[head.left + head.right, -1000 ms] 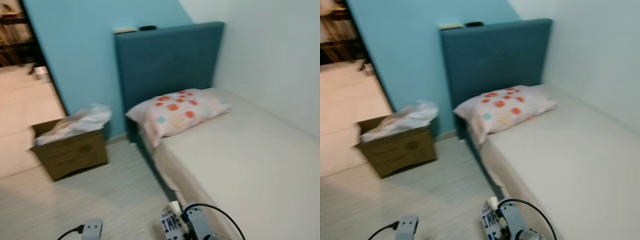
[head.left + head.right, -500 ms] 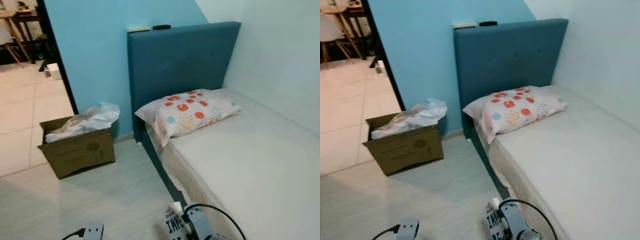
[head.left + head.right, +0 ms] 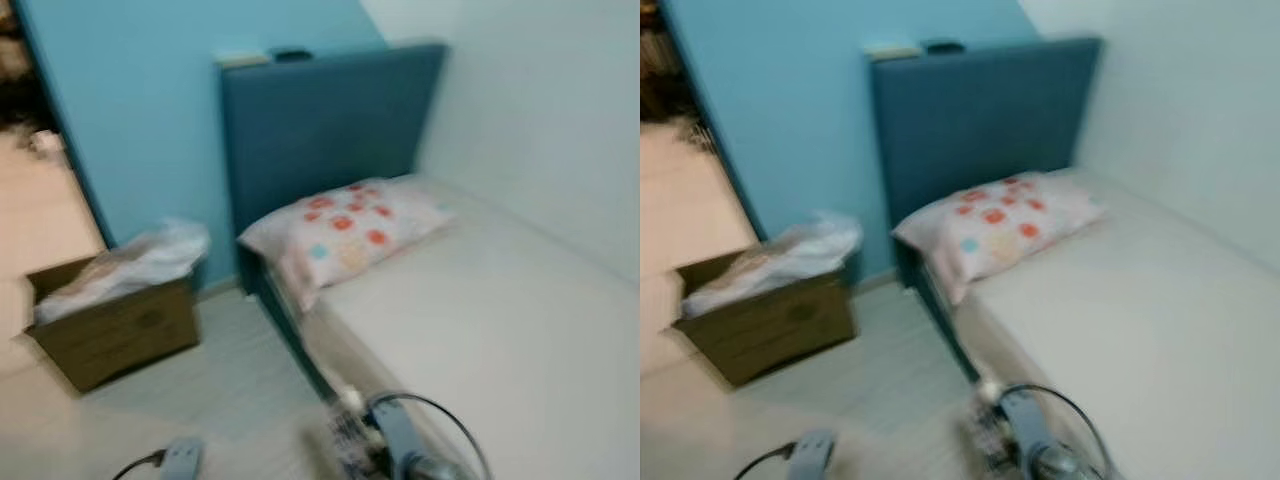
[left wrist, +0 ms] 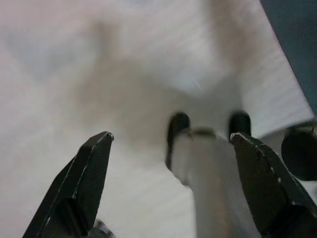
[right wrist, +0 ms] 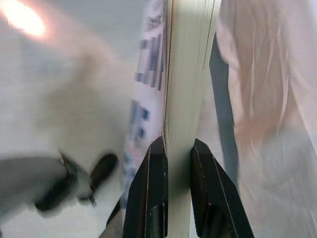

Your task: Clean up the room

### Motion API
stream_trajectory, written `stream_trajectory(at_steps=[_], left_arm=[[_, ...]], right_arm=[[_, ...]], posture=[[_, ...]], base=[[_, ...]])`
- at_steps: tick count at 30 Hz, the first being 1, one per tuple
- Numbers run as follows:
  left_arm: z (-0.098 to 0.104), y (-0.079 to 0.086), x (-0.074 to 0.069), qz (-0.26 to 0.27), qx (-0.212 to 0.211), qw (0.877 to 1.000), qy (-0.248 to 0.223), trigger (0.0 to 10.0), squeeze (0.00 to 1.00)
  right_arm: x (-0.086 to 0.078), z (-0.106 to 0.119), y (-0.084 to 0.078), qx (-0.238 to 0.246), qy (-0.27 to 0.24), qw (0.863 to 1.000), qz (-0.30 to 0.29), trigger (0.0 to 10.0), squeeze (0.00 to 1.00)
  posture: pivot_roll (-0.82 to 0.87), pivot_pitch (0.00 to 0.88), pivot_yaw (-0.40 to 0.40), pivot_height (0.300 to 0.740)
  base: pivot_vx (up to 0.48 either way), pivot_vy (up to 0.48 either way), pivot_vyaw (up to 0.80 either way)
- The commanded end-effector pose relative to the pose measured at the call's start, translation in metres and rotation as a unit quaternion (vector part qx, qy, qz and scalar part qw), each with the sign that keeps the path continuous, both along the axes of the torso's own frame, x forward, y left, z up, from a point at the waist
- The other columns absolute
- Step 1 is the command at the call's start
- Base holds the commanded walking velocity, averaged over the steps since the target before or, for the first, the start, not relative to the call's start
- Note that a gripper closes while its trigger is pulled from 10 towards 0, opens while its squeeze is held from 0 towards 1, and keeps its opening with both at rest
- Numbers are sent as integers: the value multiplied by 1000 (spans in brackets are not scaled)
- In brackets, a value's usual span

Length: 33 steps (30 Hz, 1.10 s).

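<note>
The right gripper (image 5: 171, 153) has its jaws clamped on a thin white book with blue lettering (image 5: 185, 74); the left gripper (image 4: 171, 139) gapes wide, holding nothing.

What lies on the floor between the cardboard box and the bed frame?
Bare pale floor, as far as the blurred left eye view shows: nothing can be made out between the cardboard box and the bed. The blue wall stands behind that gap.

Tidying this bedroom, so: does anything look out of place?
The cardboard box on the floor beside the bed overflows with crumpled plastic. The pillow lies skewed, its corner overhanging the edge.
</note>
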State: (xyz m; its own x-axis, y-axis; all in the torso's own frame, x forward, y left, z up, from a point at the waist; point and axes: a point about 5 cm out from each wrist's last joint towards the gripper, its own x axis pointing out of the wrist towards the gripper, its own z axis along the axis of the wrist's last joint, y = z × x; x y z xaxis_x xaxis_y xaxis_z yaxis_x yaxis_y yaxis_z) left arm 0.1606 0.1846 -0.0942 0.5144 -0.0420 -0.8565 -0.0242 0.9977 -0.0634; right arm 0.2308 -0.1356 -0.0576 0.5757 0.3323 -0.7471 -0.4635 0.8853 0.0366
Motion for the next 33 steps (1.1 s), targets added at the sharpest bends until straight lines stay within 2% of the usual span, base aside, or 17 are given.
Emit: stream_trajectory(at_steps=[1,6,9,17,19,24,27,29,33], left_arm=[[0,-6,3,-2,-8,1000,-4,10000,0],[1,-4,3,21,-11,1000,-6,10000,0],[2,0,5,37,-7,999,-13,10000,0],[5,2,11,53,-13,998,-25,10000,0],[7,-1,17,51,-16,998,-33,10000,0],[9,-7,21,50,-18,998,-39,10000,0],[7,-9,18,43,-20,998,-28,10000,0],[8,-10,20,41,-23,998,-33,10000,0],[13,-12,30,-7,-16,999,-45,10000,0]], right_arm=[[-4,-3,-10,-5,12,1000,-18,10000,0],[-4,-3,-5,10,15,999,-32,10000,0],[-4,-3,1,-2,19,1000,-1,10000,0],[-3,-2,1,-18,22,999,30,10000,0],[-3,-2,-4,-19,26,999,32,10000,0],[-8,-6,-17,-34,36,998,33,10000,0],[-9,-6,-21,-10,36,999,-18,10000,0],[-10,-6,-22,-9,35,999,-26,10000,0],[-3,-2,-19,-1,22,999,-43,10000,0]], posture=[[-45,0,-19,740],[-29,0,-29,740],[13,0,-61,740],[10,0,-82,740],[14,0,-110,740],[-8,0,-96,740],[-14,0,-67,740],[-17,0,-53,740],[-31,0,-18,740]], base=[[334,0,0],[334,0,0],[87,0,0],[0,0,0],[0,0,0],[0,-418,0],[0,-431,0],[0,0,0],[0,0,0]])
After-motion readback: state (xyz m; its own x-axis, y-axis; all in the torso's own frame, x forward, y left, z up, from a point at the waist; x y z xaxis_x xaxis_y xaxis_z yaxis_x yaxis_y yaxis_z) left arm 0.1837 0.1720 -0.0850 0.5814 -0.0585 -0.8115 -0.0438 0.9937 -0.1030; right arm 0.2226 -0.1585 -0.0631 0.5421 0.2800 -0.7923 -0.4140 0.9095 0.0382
